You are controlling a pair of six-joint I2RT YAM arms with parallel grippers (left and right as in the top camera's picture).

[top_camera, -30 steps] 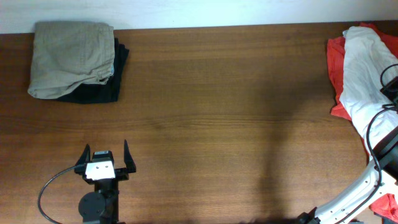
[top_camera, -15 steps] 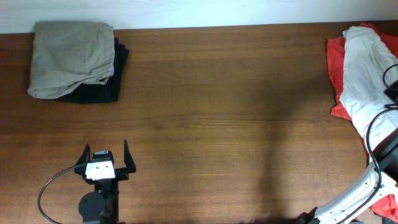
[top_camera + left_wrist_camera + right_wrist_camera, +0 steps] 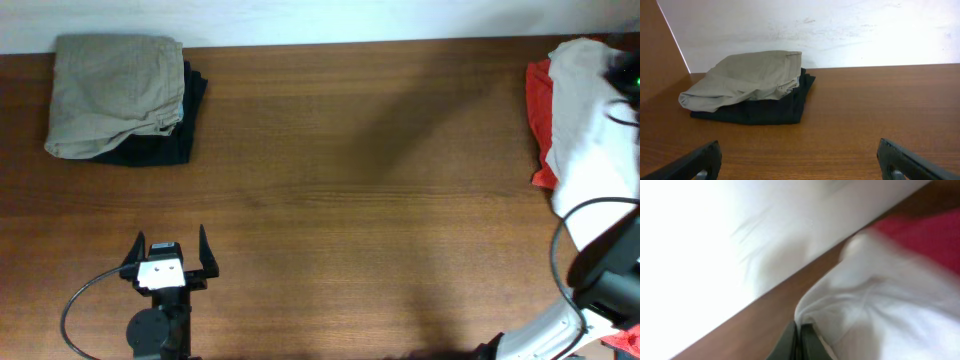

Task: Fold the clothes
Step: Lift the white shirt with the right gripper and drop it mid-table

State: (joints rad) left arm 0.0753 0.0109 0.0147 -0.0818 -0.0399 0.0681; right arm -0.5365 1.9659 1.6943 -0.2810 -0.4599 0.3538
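The clothes, a white T-shirt (image 3: 585,120), lie at the table's far right edge, partly over a red T-shirt (image 3: 538,100). My right gripper (image 3: 622,72) is over the shirt's far end. In the right wrist view its jaws (image 3: 799,330) are pressed together, and a fold of the white T-shirt (image 3: 880,295) is pinched at their tips. The cloth rises blurred toward it. My left gripper (image 3: 171,240) hovers above the table at the front left, open, with nothing between its fingers (image 3: 799,150). The shirt's print is hidden.
A folded khaki garment (image 3: 115,90) lies on a black one (image 3: 180,140) at the back left corner, also ahead of the left wrist camera (image 3: 745,77). A pale wall runs behind the table. The right arm's cable (image 3: 575,215) loops at the right.
My right gripper closed on the white T-shirt and moved toward the far edge, lifting and spreading the cloth. The left arm stayed still.
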